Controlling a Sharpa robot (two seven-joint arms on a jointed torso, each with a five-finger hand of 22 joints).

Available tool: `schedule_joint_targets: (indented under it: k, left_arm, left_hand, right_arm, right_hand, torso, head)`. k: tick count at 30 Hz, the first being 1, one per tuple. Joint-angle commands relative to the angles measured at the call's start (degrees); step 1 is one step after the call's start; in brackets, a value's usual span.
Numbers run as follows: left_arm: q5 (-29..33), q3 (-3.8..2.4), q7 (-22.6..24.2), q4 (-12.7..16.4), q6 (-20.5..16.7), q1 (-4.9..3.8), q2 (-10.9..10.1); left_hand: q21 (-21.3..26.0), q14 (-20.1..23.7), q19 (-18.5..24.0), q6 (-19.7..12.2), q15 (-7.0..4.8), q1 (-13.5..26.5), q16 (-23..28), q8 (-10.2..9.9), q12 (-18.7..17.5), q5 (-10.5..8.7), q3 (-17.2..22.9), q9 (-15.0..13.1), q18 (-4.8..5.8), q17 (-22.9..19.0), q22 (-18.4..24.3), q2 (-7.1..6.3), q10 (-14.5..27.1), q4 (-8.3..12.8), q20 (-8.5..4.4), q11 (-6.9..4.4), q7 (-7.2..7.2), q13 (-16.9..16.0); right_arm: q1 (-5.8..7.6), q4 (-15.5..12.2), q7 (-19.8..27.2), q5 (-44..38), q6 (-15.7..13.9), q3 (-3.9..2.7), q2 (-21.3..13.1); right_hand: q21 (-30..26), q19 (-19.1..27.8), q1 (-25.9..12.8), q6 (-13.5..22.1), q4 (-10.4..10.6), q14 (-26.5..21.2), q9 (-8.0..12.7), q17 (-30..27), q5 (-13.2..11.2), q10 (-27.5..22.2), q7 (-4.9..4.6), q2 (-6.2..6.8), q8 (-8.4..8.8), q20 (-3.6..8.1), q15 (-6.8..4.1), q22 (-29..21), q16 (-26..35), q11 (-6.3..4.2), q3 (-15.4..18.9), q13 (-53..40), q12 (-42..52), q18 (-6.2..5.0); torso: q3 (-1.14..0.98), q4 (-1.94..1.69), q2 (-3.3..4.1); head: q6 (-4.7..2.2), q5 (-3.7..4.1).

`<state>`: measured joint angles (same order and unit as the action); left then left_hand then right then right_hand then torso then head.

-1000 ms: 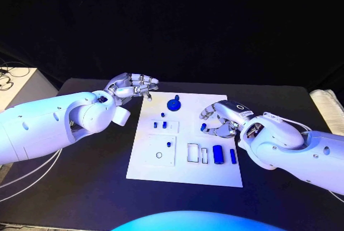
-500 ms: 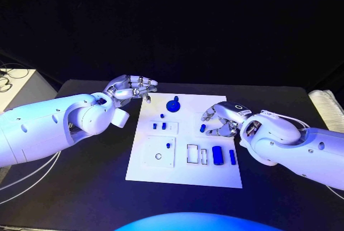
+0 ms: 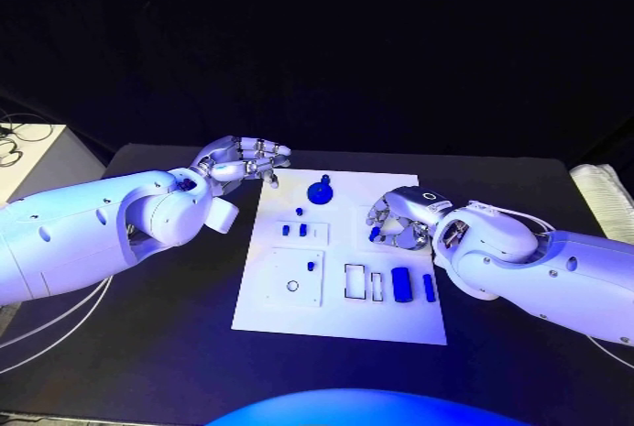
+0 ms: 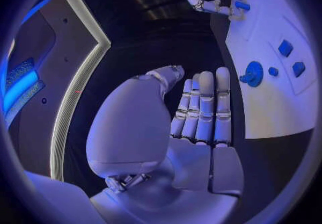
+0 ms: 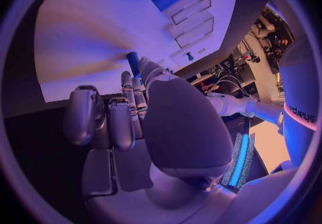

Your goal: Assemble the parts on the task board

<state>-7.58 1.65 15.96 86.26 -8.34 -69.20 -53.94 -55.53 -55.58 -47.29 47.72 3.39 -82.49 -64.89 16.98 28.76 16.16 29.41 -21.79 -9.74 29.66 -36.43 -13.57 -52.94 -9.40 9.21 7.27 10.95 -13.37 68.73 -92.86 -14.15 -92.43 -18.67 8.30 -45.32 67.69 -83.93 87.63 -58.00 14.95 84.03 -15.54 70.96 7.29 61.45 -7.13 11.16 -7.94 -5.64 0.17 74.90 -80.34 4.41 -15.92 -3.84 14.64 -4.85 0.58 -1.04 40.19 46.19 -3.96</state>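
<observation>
Head view: left hand (image 3: 242, 160) curled, nothing held, at task board's (image 3: 337, 316) upper-left corner. Right hand (image 3: 397, 220) reaches around a small blue part (image 3: 376, 232), not yet gripped, long axis roughly upright, at board's right-centre.
Left wrist view: fingers (image 4: 204, 107) seen straight, together.

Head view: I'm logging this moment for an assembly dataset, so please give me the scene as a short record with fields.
surface: black table
board: white task board, middle of table
parts: blue round knob; large blue cylinder
left hand: above board's far left corner, fingers curled, holding nothing visible
right hand: over board's right side, fingers open around small blue peg
</observation>
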Motion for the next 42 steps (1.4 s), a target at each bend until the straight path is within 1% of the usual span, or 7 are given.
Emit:
schedule_joint_targets:
  k: [1, 9, 15, 17, 20, 32, 42]
  left_arm:
    - [0.32, -0.03, 0.27, 0.12, 0.92, -0.01, 0.08]
    - [0.33, -0.03, 0.20, 0.13, 0.96, -0.01, 0.08]
    - [0.33, -0.03, 0.12, 0.12, 0.94, -0.01, 0.06]
    - [0.33, -0.03, 0.11, 0.12, 0.94, -0.01, 0.06]
    - [0.33, -0.03, 0.09, 0.12, 0.93, -0.01, 0.05]
    - [0.33, -0.03, 0.09, -0.08, 0.91, -0.01, 0.11]
    - [0.65, -0.03, 0.15, -0.69, 0.86, 0.00, 0.37]
  left_hand:
    - [0.33, 0.22, -0.41, -0.41, 0.15, -0.31, 0.19, 0.22, -0.21, 0.14, -0.44, 0.06, -0.80, -0.06, 0.06, 0.23, 0.29, 0.05, 0.01, 0.15, 0.14, 0.06]
    - [0.47, 0.24, -0.44, -0.42, 0.17, -0.28, 0.30, 0.29, -0.23, 0.15, -0.55, 0.10, -0.80, -0.11, 0.16, 0.33, 0.32, 0.02, 0.02, 0.15, 0.11, 0.15]
    - [0.47, 0.24, -0.44, -0.42, 0.17, -0.28, 0.30, 0.29, -0.23, 0.15, -0.55, 0.10, -0.80, -0.11, 0.16, 0.33, 0.32, 0.02, 0.02, 0.15, 0.11, 0.15]
    - [0.47, 0.24, -0.44, -0.42, 0.17, -0.28, 0.30, 0.29, -0.23, 0.15, -0.55, 0.10, -0.80, -0.11, 0.16, 0.33, 0.32, 0.02, 0.02, 0.15, 0.11, 0.15]
    - [0.47, 0.24, -0.44, -0.42, 0.17, -0.28, 0.30, 0.29, -0.23, 0.15, -0.55, 0.10, -0.80, -0.11, 0.16, 0.33, 0.32, 0.02, 0.02, 0.15, 0.11, 0.15]
    - [0.54, 0.23, -0.47, -0.39, 0.16, -0.31, 0.34, 0.35, -0.21, 0.16, -0.58, 0.11, -0.80, -0.13, 0.20, 0.44, 0.28, 0.02, 0.02, 0.13, 0.10, 0.19]
    - [0.54, 0.23, -0.47, -0.39, 0.16, -0.31, 0.34, 0.35, -0.21, 0.16, -0.58, 0.11, -0.80, -0.13, 0.20, 0.44, 0.28, 0.02, 0.02, 0.13, 0.10, 0.19]
  right_arm:
    - [-0.07, 0.17, 0.06, -0.94, 1.64, 0.02, 0.17]
    - [-0.11, 0.29, -0.01, -1.05, 2.12, 0.09, 0.61]
    - [-0.20, 0.51, -0.37, -1.66, 2.52, 0.16, 0.87]
    - [-0.25, 0.56, -0.58, -1.94, 2.60, 0.18, 0.93]
    - [-0.31, 0.52, -0.89, -2.41, 2.12, 0.20, 0.97]
    - [-0.45, -1.62, -2.63, -4.29, -5.81, 0.09, -0.13]
    - [0.44, -8.58, -1.52, -1.71, -10.40, -0.94, -2.73]
  right_hand:
    - [0.83, -1.12, 0.09, -1.04, 0.19, 1.84, -0.22, 0.06, -0.40, 1.22, -0.17, 0.50, -0.42, 0.51, -0.65, 3.86, -0.17, -0.13, -1.80, 0.07, -0.71, 0.76]
    - [1.35, -1.31, -0.44, -2.41, 0.30, 1.94, -0.60, 0.26, -0.73, 3.07, -0.29, 1.39, -0.83, 0.67, -0.73, 4.27, -0.25, -0.22, -5.02, 0.01, -2.22, 0.88]
    - [3.47, -1.83, -0.51, -4.20, -0.30, 2.05, -1.22, 0.56, -1.20, 5.69, 0.07, 1.05, -1.68, 0.94, -1.14, 5.48, -0.42, -0.72, -7.71, -0.28, -2.67, 1.25]
    - [4.12, -1.99, -0.41, -4.74, -0.91, 2.07, -1.50, 0.58, -3.92, 6.66, 0.22, 0.79, -1.97, 1.15, -1.33, 5.88, -0.43, -0.95, -9.44, -0.32, -3.19, 1.37]
    - [5.19, -2.22, -0.69, -5.84, -1.93, 2.13, -2.06, 0.74, -4.20, 8.43, 0.53, 0.55, -2.68, 1.43, -1.67, 6.52, -0.52, -1.34, -11.61, -0.58, -3.60, 1.56]
    - [9.48, -3.17, -2.38, -7.27, -7.00, 2.35, -4.38, 1.37, -4.08, 11.87, 0.87, -0.25, -4.81, 2.11, -2.32, 8.96, -0.86, -2.15, -15.79, -1.77, -5.02, 2.36]
    - [10.43, -3.36, -3.33, -7.11, -8.42, 2.46, -4.98, 1.85, -3.96, 12.32, 0.68, 0.03, -5.09, 2.10, -2.27, 9.51, -1.11, -2.07, -16.78, -2.17, -5.58, 2.54]
  torso:
    - [-0.01, 0.14, -0.04]
    - [-0.01, 0.13, -0.08]
    - [0.00, 0.07, -0.08]
    - [0.00, 0.09, -0.09]
    - [0.01, 0.11, -0.09]
    - [0.02, 0.11, -0.18]
    - [-0.11, 0.01, -0.17]
  head:
    - [0.12, -0.08]
    - [0.13, -0.02]
    - [0.15, 0.03]
    - [0.16, 0.04]
    - [0.20, 0.06]
    - [0.22, -0.03]
    - [0.39, -0.53]
